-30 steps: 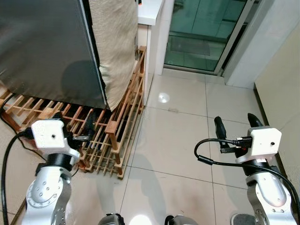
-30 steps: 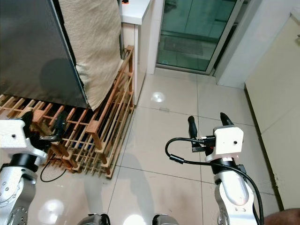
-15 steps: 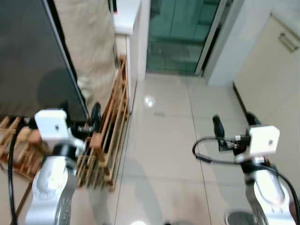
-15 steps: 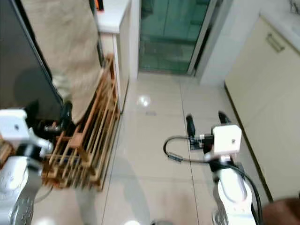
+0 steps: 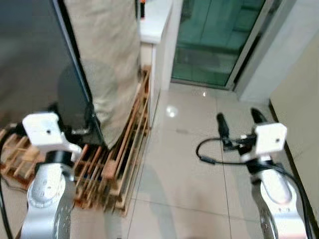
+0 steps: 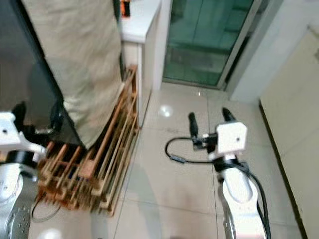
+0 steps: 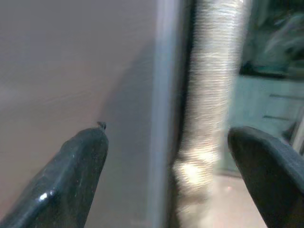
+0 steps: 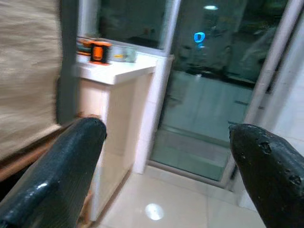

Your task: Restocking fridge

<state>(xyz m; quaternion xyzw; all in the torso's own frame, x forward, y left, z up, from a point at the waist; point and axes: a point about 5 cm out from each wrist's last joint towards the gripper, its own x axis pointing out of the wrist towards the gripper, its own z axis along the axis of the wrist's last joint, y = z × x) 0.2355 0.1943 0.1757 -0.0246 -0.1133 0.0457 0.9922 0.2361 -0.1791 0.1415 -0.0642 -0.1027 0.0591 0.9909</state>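
Note:
The fridge [image 5: 35,59] stands at the left with its dark grey door shut, and a beige cloth [image 5: 107,55] hangs down its side. My left gripper [image 7: 166,137] is open and raised just in front of the door's right edge [image 7: 164,95], which runs between its two fingers in the left wrist view. From the head, the left wrist [image 5: 47,132] sits low against the door's bottom corner. My right gripper [image 5: 238,119] is open and empty, held over the tiled floor and facing the glass door.
A wooden slatted rack [image 5: 124,159] lies under and beside the fridge. A white counter [image 5: 154,20] with orange cans [image 8: 99,50] stands behind it. A glass sliding door [image 5: 219,35] is ahead, a cream cabinet [image 5: 304,99] at the right, and tiled floor [image 5: 184,164] between.
The whole picture has shifted, so the camera moved. The left gripper now stands closer to the fridge door's edge. The right gripper is still open and empty.

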